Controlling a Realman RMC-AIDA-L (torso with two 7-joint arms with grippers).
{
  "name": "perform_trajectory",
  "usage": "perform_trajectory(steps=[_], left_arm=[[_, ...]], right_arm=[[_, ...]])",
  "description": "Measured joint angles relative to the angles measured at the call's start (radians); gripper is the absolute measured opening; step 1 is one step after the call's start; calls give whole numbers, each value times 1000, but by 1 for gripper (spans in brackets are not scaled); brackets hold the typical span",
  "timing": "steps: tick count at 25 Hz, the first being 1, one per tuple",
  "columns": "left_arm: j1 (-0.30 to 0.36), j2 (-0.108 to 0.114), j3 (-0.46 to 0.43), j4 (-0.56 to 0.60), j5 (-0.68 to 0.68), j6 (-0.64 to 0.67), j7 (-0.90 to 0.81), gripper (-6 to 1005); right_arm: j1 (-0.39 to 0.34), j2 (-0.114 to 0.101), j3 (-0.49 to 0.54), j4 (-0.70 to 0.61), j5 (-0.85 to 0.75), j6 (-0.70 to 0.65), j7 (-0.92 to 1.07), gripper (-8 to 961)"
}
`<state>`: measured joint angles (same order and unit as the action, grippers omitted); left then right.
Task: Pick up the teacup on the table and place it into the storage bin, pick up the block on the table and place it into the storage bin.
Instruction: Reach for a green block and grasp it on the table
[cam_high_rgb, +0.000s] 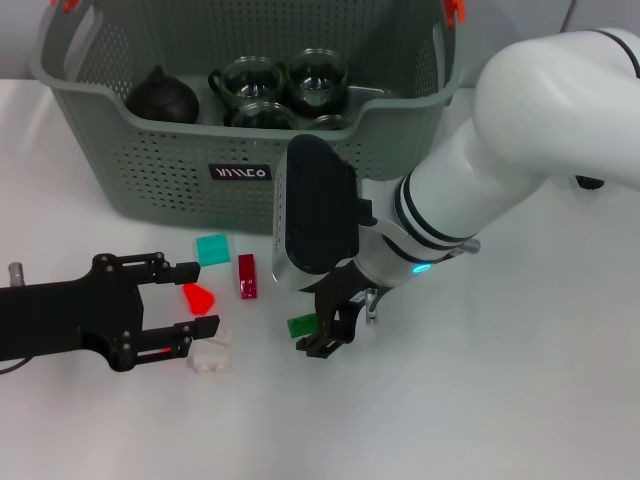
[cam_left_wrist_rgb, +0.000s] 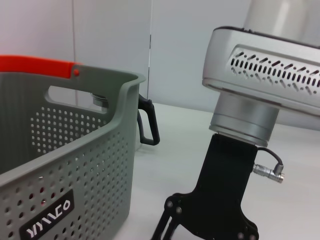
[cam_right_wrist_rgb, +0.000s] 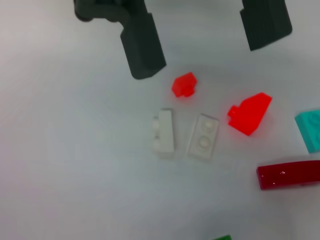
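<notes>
Block step: right tool (cam_high_rgb: 322, 338) closes on the green block (cam_high_rgb: 301, 325) mid-counter, left tool (cam_high_rgb: 186, 306) open; next, lift into storage bin (cam_high_rgb: 150, 165).

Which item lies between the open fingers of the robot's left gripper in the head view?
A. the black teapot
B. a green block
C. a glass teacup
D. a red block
D: in the head view the red block sits on the table between the spread fingers of the left gripper, untouched.
</notes>
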<state>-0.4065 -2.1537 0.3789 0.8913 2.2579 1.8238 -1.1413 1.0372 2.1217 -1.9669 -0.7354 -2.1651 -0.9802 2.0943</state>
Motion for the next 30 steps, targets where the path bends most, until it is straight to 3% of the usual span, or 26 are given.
perform_trajectory(steps=[2,5,21,26,30], left_arm=[[0,0,-3,0,0,0,0,649],[0,1,-4,0,-1,0,0,649],[-2,3,-6,-8,-2,-6,2,649],[-1,3,-6,-8,-1,-7,2,649],[-1,3,-8,-9,-1,-8,2,649]], right_arm=[[-1,0,-4,18,30,16,-17,909],[-3,0,-5,33,55,32,-32,716],[-21,1,-32,49,71,73,-36,664],[-25,1,-32,50,71,75,-36,513],[-26,1,-32,53,71,75,-36,480]])
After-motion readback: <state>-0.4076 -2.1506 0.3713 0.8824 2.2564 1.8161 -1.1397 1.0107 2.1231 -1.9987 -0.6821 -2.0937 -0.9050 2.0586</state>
